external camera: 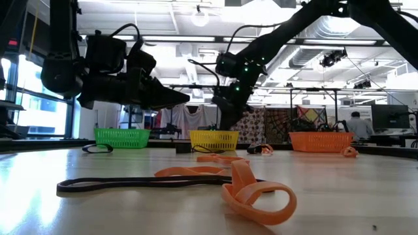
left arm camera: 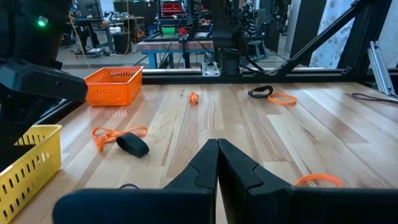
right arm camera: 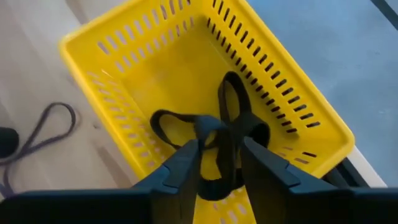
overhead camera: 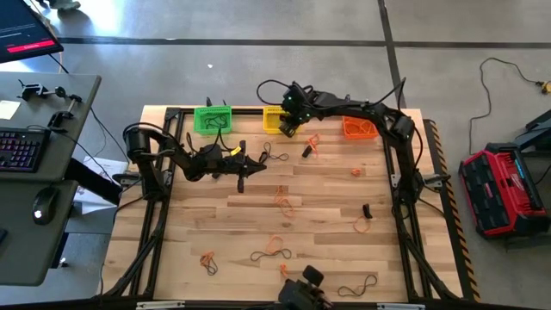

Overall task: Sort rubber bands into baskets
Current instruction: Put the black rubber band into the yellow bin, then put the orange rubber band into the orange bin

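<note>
Orange and black rubber bands [overhead camera: 277, 247] were seen scattered across the near counter [overhead camera: 327, 215]. At ten o'clock, the left tool [overhead camera: 256, 163] hovered closed and empty. Farthest, at twelve o'clock, the right tool [right arm camera: 219, 163] was parted over the yellow basket [right arm camera: 298, 112], a black band [right arm camera: 214, 127] between its fingers; release seemed underway, retraction judged next.

We see a grey floor [overhead camera: 258, 21], a desk [overhead camera: 52, 172] with keyboard [overhead camera: 19, 148] at left, a red case [overhead camera: 499, 191] at right.
</note>
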Tool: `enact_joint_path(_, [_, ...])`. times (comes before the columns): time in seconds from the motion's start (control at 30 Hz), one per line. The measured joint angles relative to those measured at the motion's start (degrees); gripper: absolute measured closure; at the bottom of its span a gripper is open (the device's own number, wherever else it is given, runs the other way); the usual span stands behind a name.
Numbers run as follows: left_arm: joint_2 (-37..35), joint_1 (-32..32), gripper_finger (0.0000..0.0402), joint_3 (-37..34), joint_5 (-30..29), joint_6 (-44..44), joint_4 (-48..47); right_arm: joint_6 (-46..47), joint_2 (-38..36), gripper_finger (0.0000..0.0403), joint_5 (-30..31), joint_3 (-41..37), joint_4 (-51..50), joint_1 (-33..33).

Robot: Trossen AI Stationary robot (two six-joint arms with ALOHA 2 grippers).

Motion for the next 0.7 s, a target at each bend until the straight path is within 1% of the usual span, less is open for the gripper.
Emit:
enact_joint_path(0.2, [0.0,0.0,0.0401,0.0,0.0,0.0,0.0,-1.2,0.0,0.0300,0.6,0.0,-0.5,0.0])
enact_joint_path(0.3, [0.0,0.0,0.0401,0.0,0.0,0.0,0.0,-2.6,-0.1,0.0312,0.8,0.0,-0.6,0.2])
enact_joint_path(0.4, [0.0,0.0,0.0401,0.0,-0.7,0.1,-0.1,-3.7,-1.2,0.0339,3.3,-0.1,-2.3,1.2])
enact_joint_path(0.5, [0.0,-0.2,0.0401,0.0,-0.9,1.3,-0.5,-5.3,-3.1,0.0380,5.6,-0.4,-4.7,2.9])
enact_joint_path(0.57, [0.0,-0.3,0.0401,0.0,-1.0,2.2,-1.2,-6.3,-5.1,0.0396,6.8,-2.4,-4.9,4.3])
enact_joint_path(0.63, [0.0,-0.6,0.0401,0.0,-1.0,2.9,-2.0,-5.5,-7.4,0.0394,6.6,-5.7,-3.8,5.7])
enact_joint_path(0.7, [0.0,-0.7,0.0401,0.0,-1.0,3.2,-2.9,-3.5,-10.7,0.0394,5.9,-11.1,-0.6,7.4])
